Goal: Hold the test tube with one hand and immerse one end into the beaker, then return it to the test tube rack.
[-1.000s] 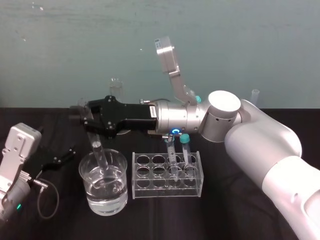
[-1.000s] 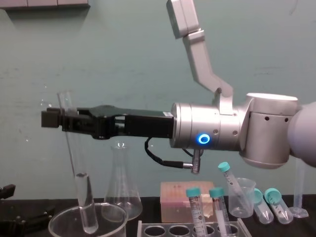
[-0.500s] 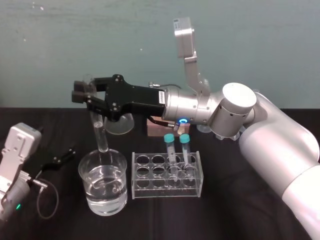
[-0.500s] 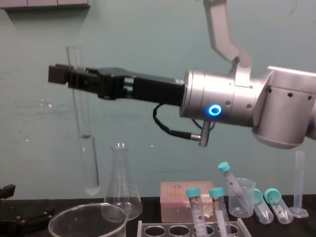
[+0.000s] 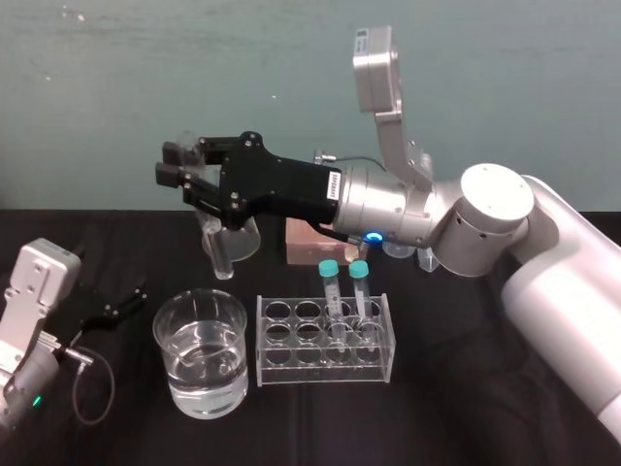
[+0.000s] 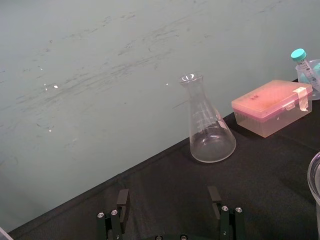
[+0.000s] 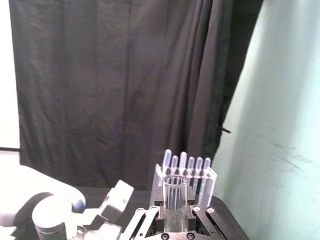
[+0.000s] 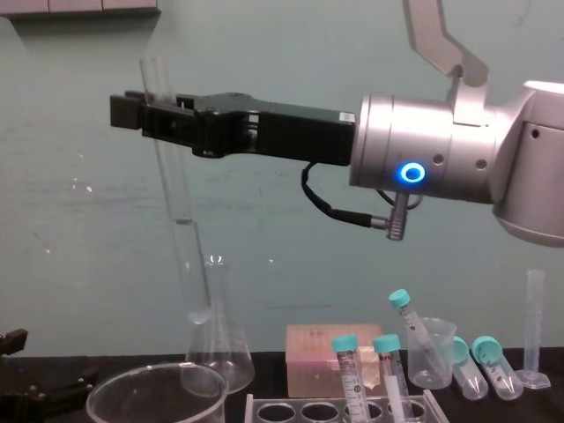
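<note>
Hand [image 5: 173, 163], label [image 5: 332, 184] illegible, grips test tube [image 8: 181, 203] aloft.

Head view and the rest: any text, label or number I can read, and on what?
Small white sticker on the black right gripper: print too small to read.
Scale marks on the clear glass conical flask: too faint to read.
Nothing else legible.
</note>
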